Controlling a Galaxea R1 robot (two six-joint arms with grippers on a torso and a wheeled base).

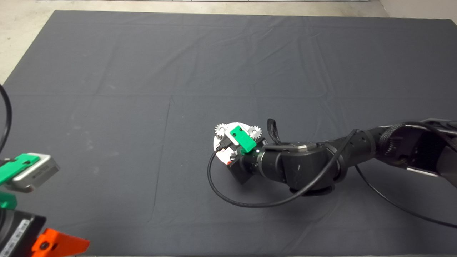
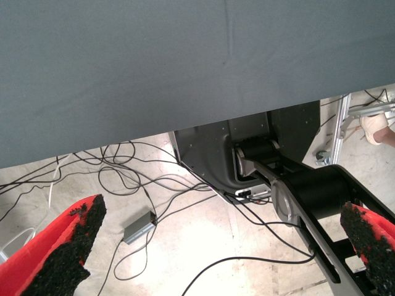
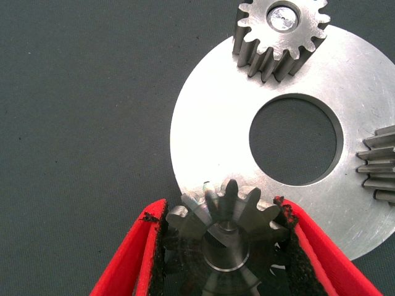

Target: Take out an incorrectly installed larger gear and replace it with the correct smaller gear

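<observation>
Steel disc (image 3: 247, 185) with a round centre hole lies on the dark mat (image 1: 142, 107), right of centre, on the desk. Two small gears stand on pins at its far edge: one at far left (image 1: 220, 128), one at far right (image 1: 255, 132).

Your right gripper (image 3: 225, 246) is down over the disc's near rim, fingers (image 3: 139, 259) pressed against the teeth of a gear (image 3: 225, 222) on both flanks. That gear reads about the same width as the pinned gear (image 3: 281, 34) across the disc, so you are most likely holding the smaller gear, not the larger one. From above, the wrist hides the near rim, and you cannot tell whether the gear is already seated on a pin or hanging just over it. No larger gear shows in any view.

Your left gripper (image 1: 21, 171) is parked at the near left edge of the mat, fingers (image 2: 68, 246) spread wide and empty, the floor and cables below it.

Risks from here:
- Bore and pin out of line: the gear jams or cocks on the way down.
- Pads grip on tooth tips only; a side load could twist the gear in the grasp.
- The disc is loose on the mat as far as you can see, so a sideways push may slide it.
- Opening early could drop the gear tilted.
</observation>
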